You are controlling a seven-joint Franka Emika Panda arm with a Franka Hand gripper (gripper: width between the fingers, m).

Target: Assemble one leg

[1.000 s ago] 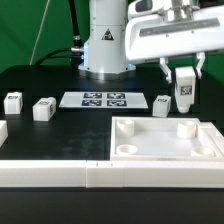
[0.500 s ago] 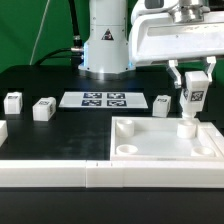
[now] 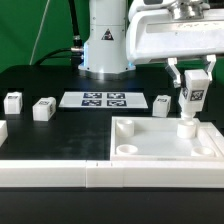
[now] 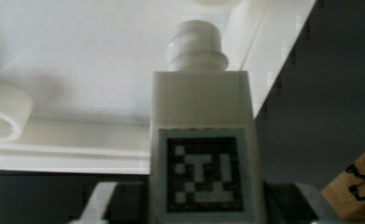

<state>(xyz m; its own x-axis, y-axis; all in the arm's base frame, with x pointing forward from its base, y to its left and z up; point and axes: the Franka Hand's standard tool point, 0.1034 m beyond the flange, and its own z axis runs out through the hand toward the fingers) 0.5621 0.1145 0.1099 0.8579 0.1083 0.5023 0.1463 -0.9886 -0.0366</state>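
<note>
the leg (image 3: 193, 97) hangs tilted in the exterior view's upper right, clamped by your gripper (image 3: 192, 80), peg end down just above the square panel's (image 3: 152, 141) corner socket (image 3: 187, 128); not yet aligned for insertion, i judge.

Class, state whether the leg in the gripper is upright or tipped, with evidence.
Tipped. The leg is held at a slant in the gripper, its tag facing the exterior view, above the white square piece.
</note>
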